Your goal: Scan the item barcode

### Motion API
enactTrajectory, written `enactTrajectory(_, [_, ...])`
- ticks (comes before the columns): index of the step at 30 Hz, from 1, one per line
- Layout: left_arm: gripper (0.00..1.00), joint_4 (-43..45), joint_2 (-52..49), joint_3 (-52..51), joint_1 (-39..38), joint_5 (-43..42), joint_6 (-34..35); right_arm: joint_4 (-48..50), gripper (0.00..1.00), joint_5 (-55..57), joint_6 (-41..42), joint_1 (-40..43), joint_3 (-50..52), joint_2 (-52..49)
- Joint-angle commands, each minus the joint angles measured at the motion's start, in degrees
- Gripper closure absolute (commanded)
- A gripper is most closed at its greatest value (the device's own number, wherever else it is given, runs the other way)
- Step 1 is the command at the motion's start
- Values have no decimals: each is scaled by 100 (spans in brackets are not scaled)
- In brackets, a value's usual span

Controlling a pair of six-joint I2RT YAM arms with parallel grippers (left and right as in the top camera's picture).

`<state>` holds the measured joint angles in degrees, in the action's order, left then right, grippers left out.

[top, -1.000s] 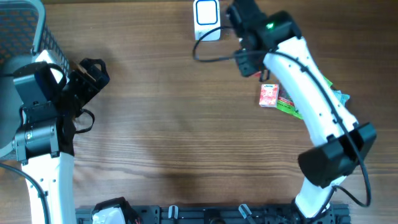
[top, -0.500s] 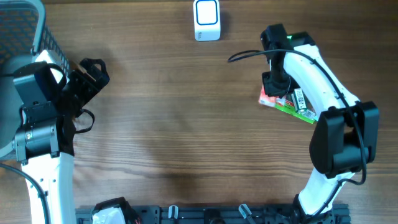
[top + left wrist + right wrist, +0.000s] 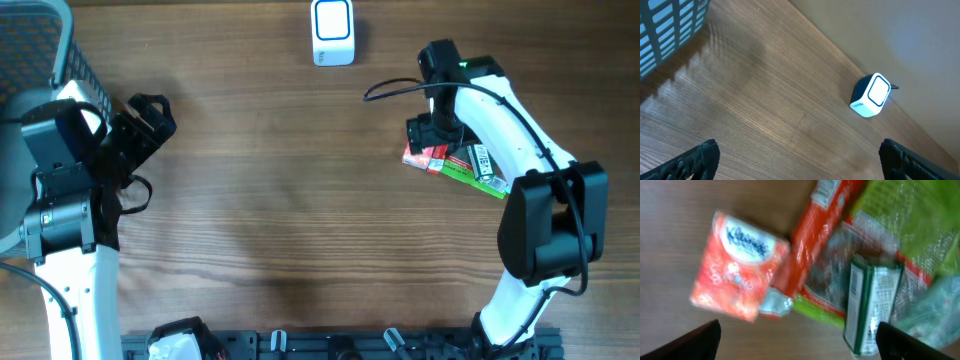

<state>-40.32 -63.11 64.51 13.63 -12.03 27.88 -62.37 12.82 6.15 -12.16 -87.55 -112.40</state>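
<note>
The white barcode scanner (image 3: 332, 32) stands at the table's far edge, also seen in the left wrist view as a white box (image 3: 871, 95). A pile of items lies right of centre: a red Kleenex pack (image 3: 420, 158), a red-and-green snack packet (image 3: 465, 172) and a green-and-white box (image 3: 483, 163). My right gripper (image 3: 430, 135) hovers just over the pile, open and holding nothing. From its wrist I see the Kleenex pack (image 3: 737, 267), the snack packet (image 3: 825, 255) and the box (image 3: 872, 307) below the open right gripper (image 3: 800, 345). My left gripper (image 3: 150, 112) rests far left, open (image 3: 800, 160) and empty.
A grey slatted basket (image 3: 50, 40) sits at the far left corner and shows in the left wrist view as grey bars (image 3: 670, 25). A black cable (image 3: 385, 92) loops from the right arm. A black rail runs along the near edge (image 3: 330, 345).
My right arm swung from beside the scanner back over the pile, lowered, then opened its gripper. A red item now lies at the pile's left edge. The left arm stayed still.
</note>
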Motion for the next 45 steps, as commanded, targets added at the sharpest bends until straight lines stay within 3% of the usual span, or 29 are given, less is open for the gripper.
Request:
enactTrajectory(1, [0, 11, 11, 7, 37, -9, -68, 876, 0, -153, 0, -9, 9, -26])
enactTrajectory(9, [0, 11, 11, 7, 37, -9, -68, 3123, 0, -153, -2, -9, 9, -26])
enactTrajectory(20, [0, 11, 11, 7, 37, -9, -68, 3488, 0, -153, 0, -31, 9, 146])
enactTrajectory(33, [0, 13, 11, 7, 37, -9, -68, 3486, 0, -151, 0, -31, 9, 3427])
enactTrajectory(45, [0, 13, 11, 7, 37, -9, -68, 2951, 0, -151, 0, -31, 9, 5499])
